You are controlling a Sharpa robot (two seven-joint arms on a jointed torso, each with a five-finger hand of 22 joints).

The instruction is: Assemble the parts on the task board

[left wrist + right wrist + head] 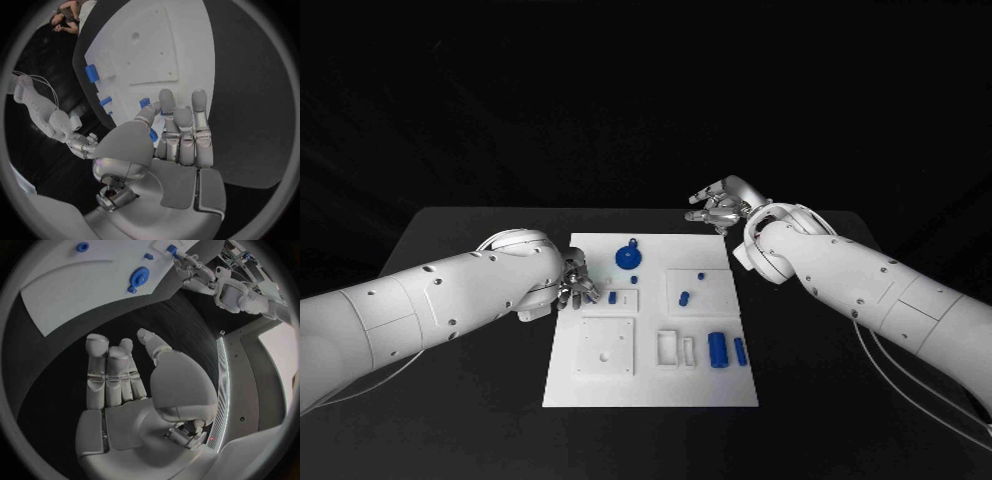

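The left robot hand [574,287] rests at the task board [655,395]'s left edge, its fingers [169,107] pinching a small blue part [145,103], we judge. The right robot hand [721,205] hangs open past the desk's far edge. Most parts [720,349] lie loose; we judge assembly barely begun. Our left wrist view shows the pinch.

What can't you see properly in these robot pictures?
- Head view: the left hand sits over the board's left edge, so whatever lies under it is hidden.
- Left wrist view: a small blue piece is half hidden by the fingers; whether they grip it or only touch it cannot be told.
- Head view: the small blue pieces are too small to tell their shapes.
- Right wrist view: the round blue part is curved by the lens; the right hand holds nothing.
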